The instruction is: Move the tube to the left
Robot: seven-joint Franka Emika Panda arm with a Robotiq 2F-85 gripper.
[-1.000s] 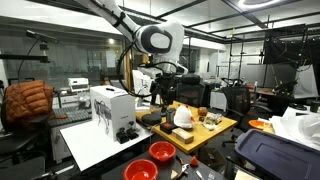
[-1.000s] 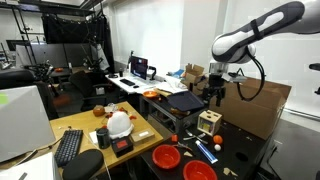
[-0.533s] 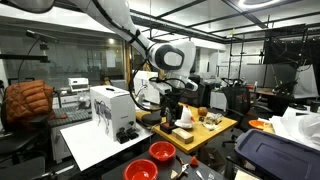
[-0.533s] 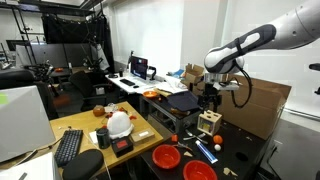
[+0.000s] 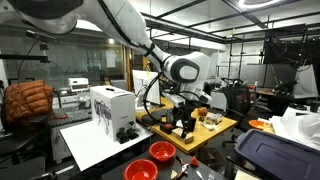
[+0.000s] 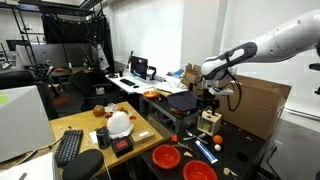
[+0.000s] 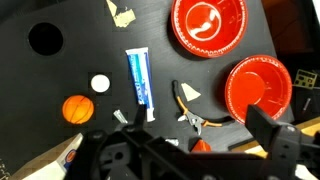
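The tube (image 7: 140,80) is a slender blue squeeze tube with a pale end, lying flat on the black tabletop (image 7: 90,55). It also shows as a small blue streak in an exterior view (image 6: 207,150), next to the red bowls. My gripper (image 7: 200,128) is open and empty, with its jaws spread wide. It hangs well above the table, with the tube just left of its centre line. The gripper shows in both exterior views (image 5: 185,118) (image 6: 210,100), high over the black table.
Two red bowls (image 7: 208,25) (image 7: 258,88) sit right of the tube. Orange-handled pliers (image 7: 195,110), an orange ball (image 7: 78,108), a white disc (image 7: 100,84) and a black round spot (image 7: 45,38) lie around it. A wooden toy box (image 6: 209,122) stands beneath the arm.
The arm has swung across and lowered toward the black table with the bowls. The gripper stays open. The tube and bowls have not moved.
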